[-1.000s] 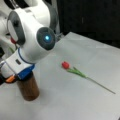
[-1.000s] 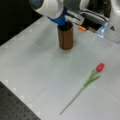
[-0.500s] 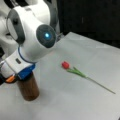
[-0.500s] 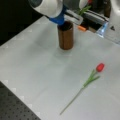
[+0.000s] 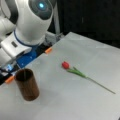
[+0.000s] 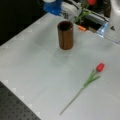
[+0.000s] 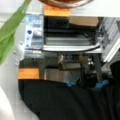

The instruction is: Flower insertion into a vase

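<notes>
The vase (image 5: 27, 84) (image 6: 65, 35), a dark brown wood-look cylinder, stands upright on the table, and a flower's stem shows in it. One flower (image 5: 75, 71) (image 6: 92, 76) with a red bud and a long green stem lies flat on the table, away from the vase. Another red flower (image 6: 90, 2) with green leaves rises upright at the top edge of a front view, its stem in the vase. In the wrist view a green leaf (image 7: 10, 30) hangs close to the lens, with the vase rim (image 7: 65, 2) at the top edge. The gripper's white hand (image 5: 13, 47) sits above and behind the vase; its fingers are hidden.
The big white arm link (image 5: 35, 20) fills a front view's upper left. Orange markers (image 5: 48, 50) (image 6: 81, 28) sit along the table's back edge. Metal rails (image 7: 72, 45) lie beyond it. A perforated dark board (image 6: 15, 107) borders the table.
The arm has risen in the front views, away from the vase. The vase and the flower lying on the table have not moved.
</notes>
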